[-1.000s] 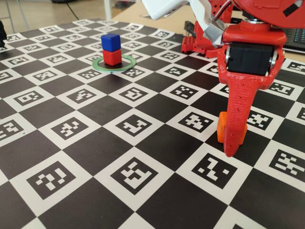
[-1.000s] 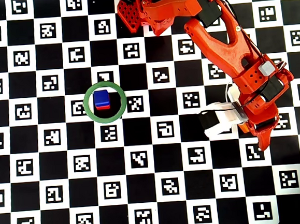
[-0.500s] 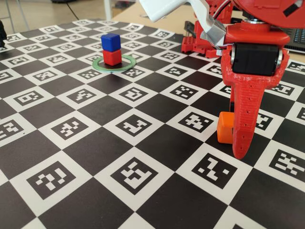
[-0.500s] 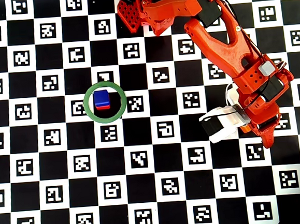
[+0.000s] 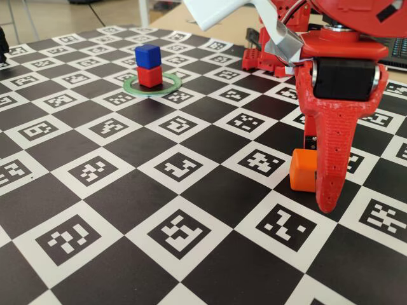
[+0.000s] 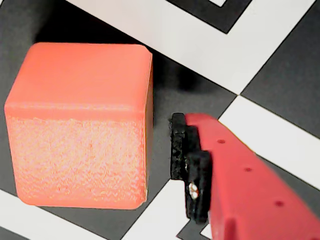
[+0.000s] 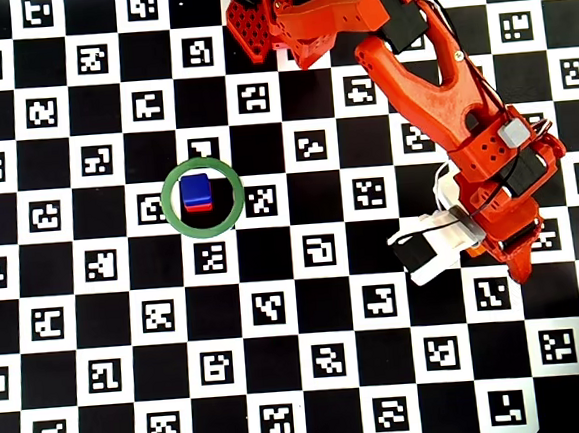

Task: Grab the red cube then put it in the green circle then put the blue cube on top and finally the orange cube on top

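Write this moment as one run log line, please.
tool: open beside orange cube, not gripping | blue cube: on red cube in green circle

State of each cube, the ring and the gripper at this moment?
red cube: inside the green circle, under the blue.
blue cube: stacked on the red.
orange cube: on the board, not gripped.
gripper: down beside the orange cube, open, one finger apart from it.

Light: bright, even, diffuse in all views.
Shadows: soft, faint.
Focus: wrist view slightly soft at close range; other views sharp.
Glare: none evident.
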{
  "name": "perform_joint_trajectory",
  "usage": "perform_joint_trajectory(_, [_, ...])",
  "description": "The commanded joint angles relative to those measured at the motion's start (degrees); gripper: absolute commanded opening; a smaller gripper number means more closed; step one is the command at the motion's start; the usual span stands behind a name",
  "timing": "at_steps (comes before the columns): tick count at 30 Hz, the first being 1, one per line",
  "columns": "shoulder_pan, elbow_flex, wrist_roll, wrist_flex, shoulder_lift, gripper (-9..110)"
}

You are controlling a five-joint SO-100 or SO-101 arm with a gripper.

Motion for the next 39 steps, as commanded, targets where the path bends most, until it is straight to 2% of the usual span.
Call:
perform_joint_trajectory(1, [0.53, -2.55, -0.62, -0.26, 1.41, 46])
perform_joint_trajectory(7, [0.62, -2.64, -0.97, -0.26, 1.32, 45])
perform_joint_trajectory(13, [0.44, -2.64, -1.67, -0.26, 1.23, 38])
perform_joint_trajectory(18, [0.44, -2.55, -1.41, -0.44, 1.23, 27])
perform_joint_trajectory(24, [0.62, -2.55, -0.26, -1.14, 1.32, 5])
perform_joint_trajectory(32, [0.26, -3.69, -0.26, 0.09, 1.85, 3])
perform_joint_trajectory(39, [0.18, -10.28, 1.58, 9.40, 4.83, 3])
